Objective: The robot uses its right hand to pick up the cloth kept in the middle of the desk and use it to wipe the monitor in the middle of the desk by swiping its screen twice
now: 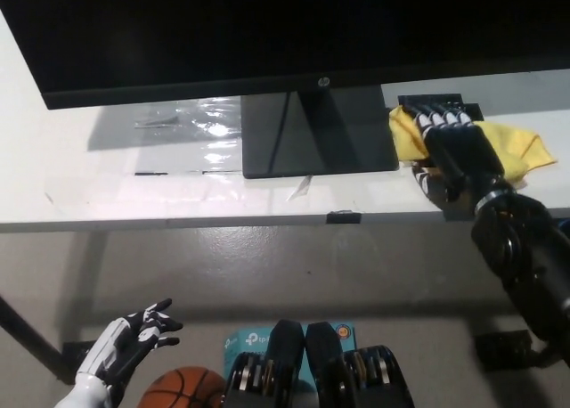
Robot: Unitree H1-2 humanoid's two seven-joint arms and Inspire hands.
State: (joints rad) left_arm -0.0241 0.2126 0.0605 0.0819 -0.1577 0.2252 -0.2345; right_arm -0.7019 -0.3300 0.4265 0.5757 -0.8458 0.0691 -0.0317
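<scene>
One black right hand (456, 151) is open over the yellow cloth (517, 147), fingers close together, just above the white desk (116, 181). The monitor (267, 34) stands just beside the hand. The white left hand (132, 341) hangs low, fingers spread

Right hand (456, 154) open over yellow cloth (517, 145) on worktop (134, 194), 3 o'clock of monitor (267, 34) stand. Left hand (129, 344) idle, 7 o'clock.
</scene>
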